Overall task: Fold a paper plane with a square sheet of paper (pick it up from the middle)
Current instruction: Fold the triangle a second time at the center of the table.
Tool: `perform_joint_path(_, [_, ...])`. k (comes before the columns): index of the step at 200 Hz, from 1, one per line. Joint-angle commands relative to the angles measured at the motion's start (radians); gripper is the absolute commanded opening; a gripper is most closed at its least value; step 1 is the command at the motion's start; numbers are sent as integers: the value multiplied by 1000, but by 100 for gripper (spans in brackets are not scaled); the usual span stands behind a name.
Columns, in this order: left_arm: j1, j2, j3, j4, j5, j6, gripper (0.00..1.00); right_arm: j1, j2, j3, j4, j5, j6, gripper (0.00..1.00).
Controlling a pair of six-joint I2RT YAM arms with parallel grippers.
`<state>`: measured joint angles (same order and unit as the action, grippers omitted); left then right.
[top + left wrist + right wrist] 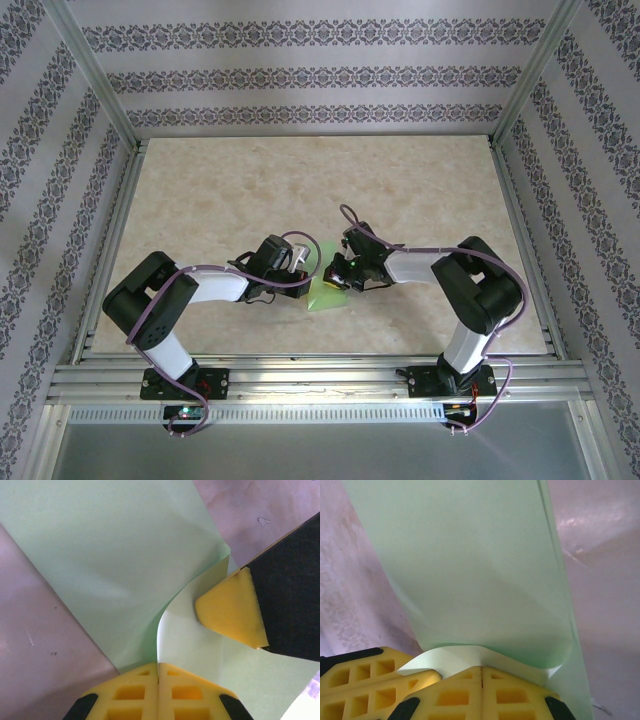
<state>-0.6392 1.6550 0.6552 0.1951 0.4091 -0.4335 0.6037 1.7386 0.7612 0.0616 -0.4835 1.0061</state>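
Yellow fingers of the left gripper (158, 692) are clenched on a raised edge of the pale green sheet of paper (100, 555), and the right gripper (481, 692) is shut on nothing, pressing on the curled flap just beside it. Beyond them the sheet lies on the marble-look table (300, 190), between the two arms. To fold well, I judge I should keep the left pinch still and slide the right gripper along the fold to press the crease flat before letting go.
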Motion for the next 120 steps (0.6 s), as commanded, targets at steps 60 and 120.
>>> perform_joint_path(60, [15,11,-10,-62,-8,21,0,-97,-31,-51,-7,-20,-38,0])
perform_joint_path(120, [15,8,0,-74,-6,29,0,-114,-82,-45,22,-39,-27,0])
